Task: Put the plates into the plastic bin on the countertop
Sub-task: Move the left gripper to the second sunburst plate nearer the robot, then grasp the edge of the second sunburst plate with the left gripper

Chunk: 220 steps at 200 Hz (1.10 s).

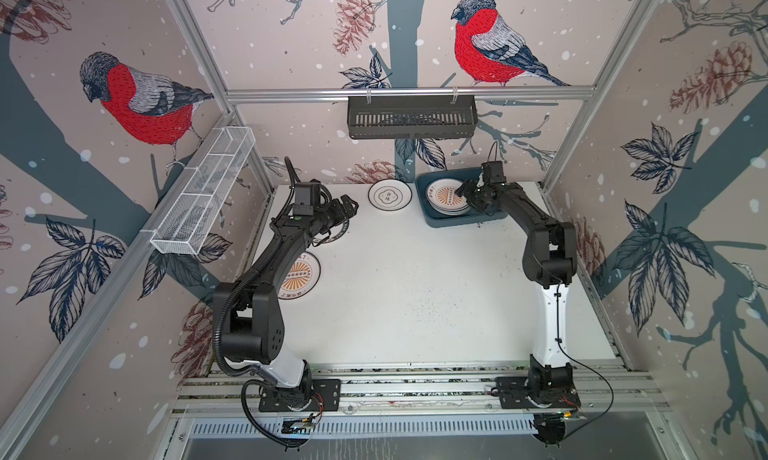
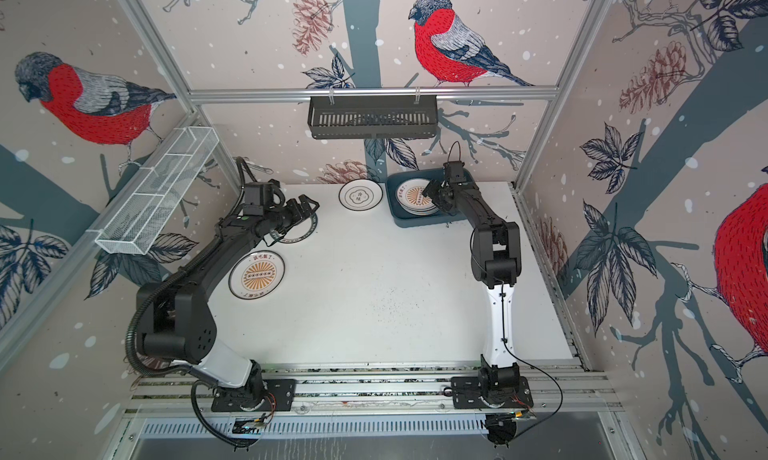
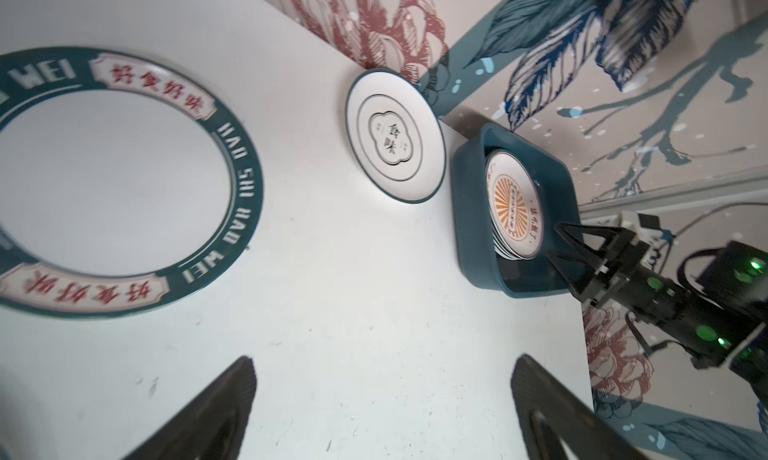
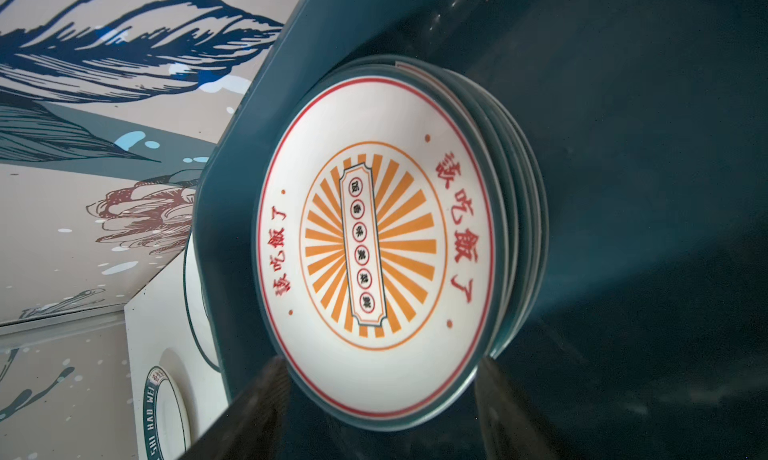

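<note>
The plastic bin (image 1: 457, 222) (image 2: 419, 221) stands at the far right of the countertop (image 1: 415, 291) and holds a stack of plates (image 1: 446, 196) (image 4: 374, 246) with an orange sunburst one on top. My right gripper (image 1: 467, 198) (image 4: 380, 362) hovers open over the stack's near rim, a finger on either side and nothing gripped. Left of the bin lies a cloud-emblem plate (image 1: 389, 195) (image 3: 392, 142). A teal lettered plate (image 3: 116, 179) lies under my left arm. My left gripper (image 1: 347, 206) (image 3: 383, 360) is wide open and empty beside it. Another sunburst plate (image 2: 257, 275) lies near the left edge.
A black slotted basket (image 1: 411, 119) hangs on the back rail above the bin. A white wire mesh basket (image 1: 203, 192) hangs along the left wall. Patterned walls close the countertop on three sides.
</note>
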Available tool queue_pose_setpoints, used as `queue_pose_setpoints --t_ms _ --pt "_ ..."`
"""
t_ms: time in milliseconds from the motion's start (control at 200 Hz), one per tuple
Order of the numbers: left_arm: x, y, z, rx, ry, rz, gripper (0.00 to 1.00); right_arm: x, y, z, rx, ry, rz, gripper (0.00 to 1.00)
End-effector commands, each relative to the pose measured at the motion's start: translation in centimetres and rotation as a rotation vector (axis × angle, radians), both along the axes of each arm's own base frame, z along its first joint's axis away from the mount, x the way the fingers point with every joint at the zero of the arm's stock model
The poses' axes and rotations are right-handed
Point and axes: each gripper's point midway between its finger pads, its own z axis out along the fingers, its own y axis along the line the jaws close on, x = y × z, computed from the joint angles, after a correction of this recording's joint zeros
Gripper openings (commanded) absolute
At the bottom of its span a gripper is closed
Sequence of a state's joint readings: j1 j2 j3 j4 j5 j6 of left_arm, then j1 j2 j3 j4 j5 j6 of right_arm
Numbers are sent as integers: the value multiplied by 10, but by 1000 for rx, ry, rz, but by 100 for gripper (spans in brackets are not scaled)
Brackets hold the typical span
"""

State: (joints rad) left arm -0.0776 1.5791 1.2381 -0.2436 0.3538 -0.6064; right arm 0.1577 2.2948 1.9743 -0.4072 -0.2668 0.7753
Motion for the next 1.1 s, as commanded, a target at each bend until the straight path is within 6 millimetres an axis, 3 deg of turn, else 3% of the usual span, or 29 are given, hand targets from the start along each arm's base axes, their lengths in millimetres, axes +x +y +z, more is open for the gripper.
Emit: queue_pose_setpoints --t_ms 0,270,350,380,535,685,911,1096 --pt "-11 24 -7 11 56 112 96 -3 -1 12 -46 -33 8 75" --pt "-52 81 -32 -23 160 325 96 -20 11 41 -72 -93 68 84" --pt "-64 98 -34 -36 164 389 96 -29 22 54 -45 -124 113 88" --pt "-74 104 -47 -40 195 418 96 -32 27 59 -31 -141 132 90" --pt "-104 134 -68 -32 240 525 96 -55 52 81 18 -211 210 100" --pt "-134 164 -92 35 309 670 96 -77 77 93 46 -253 287 100" --pt "-159 186 -113 -1 347 781 94 -105 108 98 135 -267 361 100" --pt "-174 205 -131 -59 360 814 91 -113 121 104 191 -297 402 100"
